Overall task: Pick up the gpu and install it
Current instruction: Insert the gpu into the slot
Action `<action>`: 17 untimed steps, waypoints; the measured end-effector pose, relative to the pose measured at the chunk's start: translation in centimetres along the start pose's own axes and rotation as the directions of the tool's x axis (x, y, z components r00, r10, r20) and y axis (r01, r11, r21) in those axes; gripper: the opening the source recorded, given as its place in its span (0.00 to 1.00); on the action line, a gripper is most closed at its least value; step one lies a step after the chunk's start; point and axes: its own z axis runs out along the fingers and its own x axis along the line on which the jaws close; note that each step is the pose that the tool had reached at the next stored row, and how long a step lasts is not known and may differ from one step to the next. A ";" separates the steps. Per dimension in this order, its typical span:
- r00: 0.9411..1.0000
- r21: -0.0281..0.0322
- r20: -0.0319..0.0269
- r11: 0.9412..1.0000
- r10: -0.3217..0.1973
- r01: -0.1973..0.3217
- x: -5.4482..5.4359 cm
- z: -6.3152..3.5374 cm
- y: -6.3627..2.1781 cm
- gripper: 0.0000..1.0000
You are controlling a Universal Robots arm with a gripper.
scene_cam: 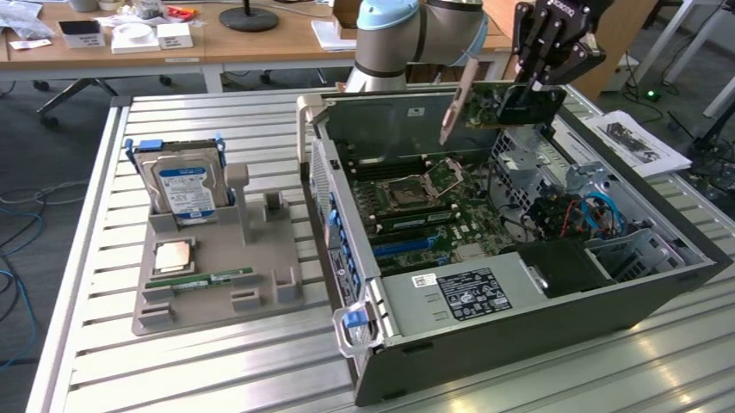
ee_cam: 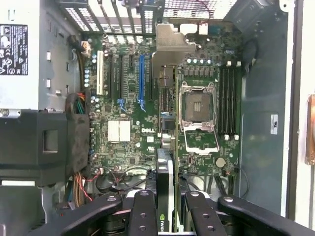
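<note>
- Gripper [scene_cam: 531,84] clamps gpu [scene_cam: 501,105] upright above the case [scene_cam: 643,297], at one o'clock in the exterior view.
- Advisable: keep card edge parallel over blue slot [scene_cam: 404,245], then descend squarely.

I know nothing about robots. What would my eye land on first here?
The gripper holds a green gpu in the air above the open computer case, at the exterior view's upper right. Inside the case lies the green motherboard with its open processor socket. On the exterior view's left, a grey tray holds a blue-labelled hard drive standing upright.
</note>
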 end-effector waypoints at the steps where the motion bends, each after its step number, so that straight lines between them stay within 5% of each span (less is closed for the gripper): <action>1: 1.000 0.000 0.000 1.000 0.007 -0.007 0.0 0.01 0.02 0.27; 17: 0.996 0.002 0.004 0.996 0.086 -0.086 0.0 0.10 0.13 0.27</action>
